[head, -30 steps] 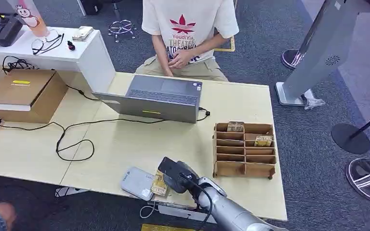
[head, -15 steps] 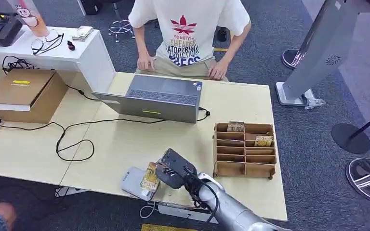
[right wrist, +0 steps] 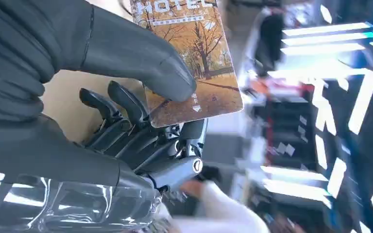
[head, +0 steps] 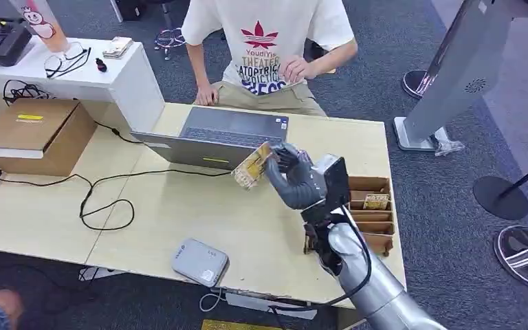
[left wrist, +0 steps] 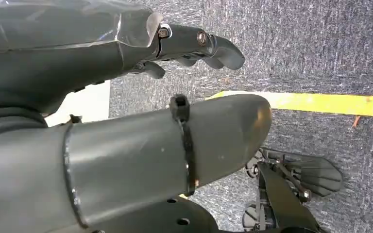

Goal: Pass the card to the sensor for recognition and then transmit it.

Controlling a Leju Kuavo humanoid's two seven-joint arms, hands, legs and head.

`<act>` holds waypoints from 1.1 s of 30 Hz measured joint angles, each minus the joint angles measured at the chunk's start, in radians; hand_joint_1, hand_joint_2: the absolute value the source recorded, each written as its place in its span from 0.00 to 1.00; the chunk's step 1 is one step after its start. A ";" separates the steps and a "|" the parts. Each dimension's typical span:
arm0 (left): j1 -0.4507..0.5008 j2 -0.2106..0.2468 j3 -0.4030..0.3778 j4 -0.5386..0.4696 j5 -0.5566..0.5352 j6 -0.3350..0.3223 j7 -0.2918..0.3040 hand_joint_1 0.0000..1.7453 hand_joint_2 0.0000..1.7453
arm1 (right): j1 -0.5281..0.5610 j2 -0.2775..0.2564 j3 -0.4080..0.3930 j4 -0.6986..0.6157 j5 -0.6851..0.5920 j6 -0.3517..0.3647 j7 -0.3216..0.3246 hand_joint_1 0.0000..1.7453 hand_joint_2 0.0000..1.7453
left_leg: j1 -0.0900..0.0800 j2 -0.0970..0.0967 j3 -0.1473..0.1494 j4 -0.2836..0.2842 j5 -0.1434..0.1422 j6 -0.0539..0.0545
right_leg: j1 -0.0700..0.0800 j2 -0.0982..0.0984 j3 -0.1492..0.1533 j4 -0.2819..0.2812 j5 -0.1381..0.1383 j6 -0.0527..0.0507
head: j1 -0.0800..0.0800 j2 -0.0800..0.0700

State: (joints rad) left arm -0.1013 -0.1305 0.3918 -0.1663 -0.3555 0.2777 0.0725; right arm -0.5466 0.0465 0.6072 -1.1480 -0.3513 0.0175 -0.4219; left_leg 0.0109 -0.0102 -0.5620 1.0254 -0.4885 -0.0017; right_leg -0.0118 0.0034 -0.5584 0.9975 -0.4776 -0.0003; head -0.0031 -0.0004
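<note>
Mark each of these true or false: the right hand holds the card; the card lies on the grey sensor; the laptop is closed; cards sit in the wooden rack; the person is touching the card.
1. The right hand holds the card. True.
2. The card lies on the grey sensor. False: it is held up in the air near the laptop.
3. The laptop is closed. False: it stands open.
4. Cards sit in the wooden rack. True.
5. The person is touching the card. False: their hands are at their own body.
</note>
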 joint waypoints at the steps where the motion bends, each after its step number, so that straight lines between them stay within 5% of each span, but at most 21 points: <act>1: 0.000 0.000 0.000 0.000 0.000 0.000 0.000 0.00 0.00 | 0.005 -0.005 -0.019 -0.029 0.008 -0.008 0.000 1.00 1.00 | 0.000 0.000 0.000 0.000 0.000 0.000 | 0.000 0.000 0.000 0.000 0.000 0.000 | 0.000 0.000; 10: -0.002 0.000 0.000 0.000 -0.001 -0.001 0.008 0.00 0.00 | 0.006 -0.021 -0.164 -0.187 0.206 -0.216 -0.021 1.00 1.00 | 0.000 0.000 0.000 0.000 0.000 0.000 | 0.000 0.000 0.000 0.000 0.000 0.000 | 0.000 0.000; 13: -0.003 0.000 0.000 0.000 -0.002 -0.001 0.011 0.00 0.00 | -0.015 -0.021 -0.189 -0.183 0.285 -0.295 -0.025 1.00 1.00 | 0.000 0.000 0.000 0.000 0.000 0.000 | 0.000 0.000 0.000 0.000 0.000 0.000 | 0.000 0.000; 17: -0.006 0.000 0.000 0.000 -0.004 -0.001 0.019 0.00 0.00 | -0.062 -0.020 -0.200 -0.130 0.492 -0.519 -0.051 1.00 1.00 | 0.000 0.000 0.000 0.000 0.000 0.000 | 0.000 0.000 0.000 0.000 0.000 0.000 | 0.000 0.000; 23: -0.008 -0.001 0.000 -0.001 -0.007 -0.001 0.019 0.00 0.00 | -0.115 -0.007 -0.203 -0.023 0.664 -0.684 -0.093 1.00 1.00 | 0.000 0.000 0.000 0.000 0.000 0.000 | 0.000 0.000 0.000 0.001 0.001 0.000 | 0.000 0.000; 30: -0.007 -0.002 0.000 -0.001 0.000 0.004 0.018 0.00 0.00 | -0.100 0.104 -0.353 0.059 1.030 -0.703 -0.255 1.00 1.00 | 0.000 0.000 0.000 0.000 0.000 0.000 | 0.000 0.000 0.000 0.001 0.000 0.000 | 0.000 0.000; 33: -0.006 -0.002 0.000 -0.001 0.003 0.009 0.009 0.00 0.00 | -0.077 0.149 -0.413 0.071 1.101 -0.704 -0.271 1.00 1.00 | 0.001 0.000 -0.001 0.000 0.000 0.000 | 0.001 -0.001 0.000 0.001 0.000 0.000 | 0.000 0.000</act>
State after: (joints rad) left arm -0.1075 -0.1324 0.3918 -0.1675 -0.3521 0.2869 0.0816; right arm -0.6232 0.1954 0.1941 -1.0769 0.7501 -0.6867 -0.6931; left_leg 0.0115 -0.0105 -0.5625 1.0251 -0.4882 -0.0018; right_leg -0.0107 0.0029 -0.5585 0.9984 -0.4774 -0.0004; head -0.0031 -0.0004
